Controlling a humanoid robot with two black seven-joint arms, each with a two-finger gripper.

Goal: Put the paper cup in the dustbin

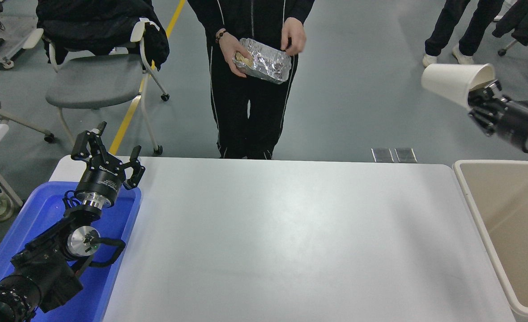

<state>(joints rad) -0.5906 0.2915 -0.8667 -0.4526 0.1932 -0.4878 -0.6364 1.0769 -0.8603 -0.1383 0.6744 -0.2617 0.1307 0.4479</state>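
head view | right gripper [481, 100] pinches the paper cup [454, 82] by its rim, held sideways high beyond the dustbin [470, 197] far edge | left gripper [107, 156] open, parked over the blue tray [125, 223] | risk: released here, cup likely lands on floor

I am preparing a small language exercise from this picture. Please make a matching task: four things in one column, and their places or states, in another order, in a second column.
Things:
1. paper cup
2. dustbin
3. left gripper
4. foil container

Places or states:
a. open, parked above the blue tray
b. held in a person's hands, beyond the table
c. gripped at its rim by the right gripper, lying sideways in the air
d. beside the table's right edge, with nothing visible inside

Pairs: 1-c, 2-d, 3-a, 4-b
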